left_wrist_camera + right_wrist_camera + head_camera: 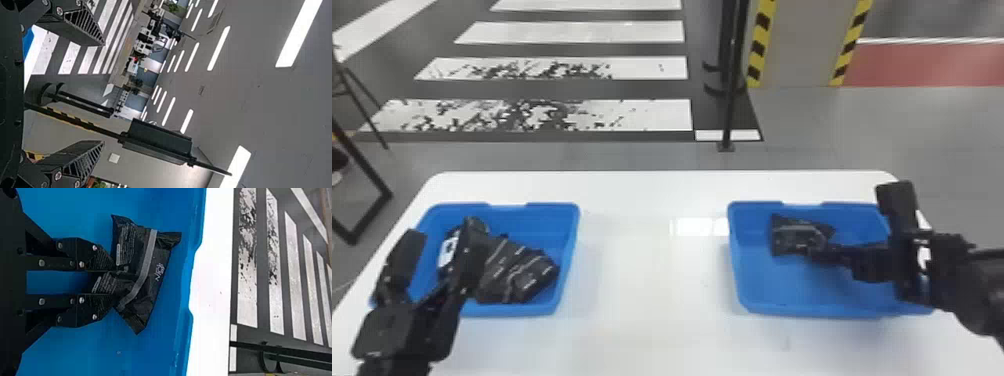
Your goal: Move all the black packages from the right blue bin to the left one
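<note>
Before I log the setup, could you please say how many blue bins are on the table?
2: the left blue bin and the right blue bin, at opposite ends of the table.

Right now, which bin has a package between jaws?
Right bin: package between the right gripper's jaws. Left bin: a pile, but left gripper's jaws open, empty.

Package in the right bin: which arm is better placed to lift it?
Right, probably: the right tool pinches the package; the left tool, open, is by the left bin.
</note>
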Motion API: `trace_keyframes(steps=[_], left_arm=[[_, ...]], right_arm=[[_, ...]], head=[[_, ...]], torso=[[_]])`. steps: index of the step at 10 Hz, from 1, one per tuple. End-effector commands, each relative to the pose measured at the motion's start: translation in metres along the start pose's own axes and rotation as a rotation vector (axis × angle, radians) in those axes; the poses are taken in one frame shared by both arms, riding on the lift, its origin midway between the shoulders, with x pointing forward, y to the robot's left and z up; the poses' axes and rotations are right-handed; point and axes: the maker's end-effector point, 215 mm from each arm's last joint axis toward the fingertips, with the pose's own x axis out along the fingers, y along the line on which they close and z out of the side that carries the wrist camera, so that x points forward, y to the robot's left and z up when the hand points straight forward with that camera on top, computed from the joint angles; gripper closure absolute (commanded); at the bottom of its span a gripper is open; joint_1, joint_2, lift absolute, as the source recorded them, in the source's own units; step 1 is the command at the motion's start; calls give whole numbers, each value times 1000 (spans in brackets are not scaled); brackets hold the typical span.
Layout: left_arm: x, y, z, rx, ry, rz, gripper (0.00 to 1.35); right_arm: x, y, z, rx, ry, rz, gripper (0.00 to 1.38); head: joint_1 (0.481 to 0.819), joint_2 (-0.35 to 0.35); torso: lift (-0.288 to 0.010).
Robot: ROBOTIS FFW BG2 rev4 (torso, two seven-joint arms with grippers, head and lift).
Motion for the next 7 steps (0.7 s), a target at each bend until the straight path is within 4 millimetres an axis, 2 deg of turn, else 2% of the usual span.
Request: trace_keyframes(steps=[1, 2, 4, 5, 7], left_arm=[[0, 1, 3, -4, -12, 3, 160], [-2, 3, 8, -2, -27, 8, 160], [-5, 5, 18, -9, -67, 23, 160], [-4, 3, 21, -38, -83, 24, 159], [2, -14, 15, -123, -92, 2, 159]], right_arm=[[-4, 7, -3, 20, -35, 21, 1208], [-17, 8, -7, 43, -72, 22, 1208], [-53, -2, -5, 92, -170, -5, 1208], [-65, 4, 3, 107, -219, 22, 1208], [-75, 39, 34, 128, -309, 145, 1208]], head=[[695, 39], [695, 46], [695, 50], [695, 42], [695, 36]], torso=[[-132], [-132], [-132], [-132], [-132]])
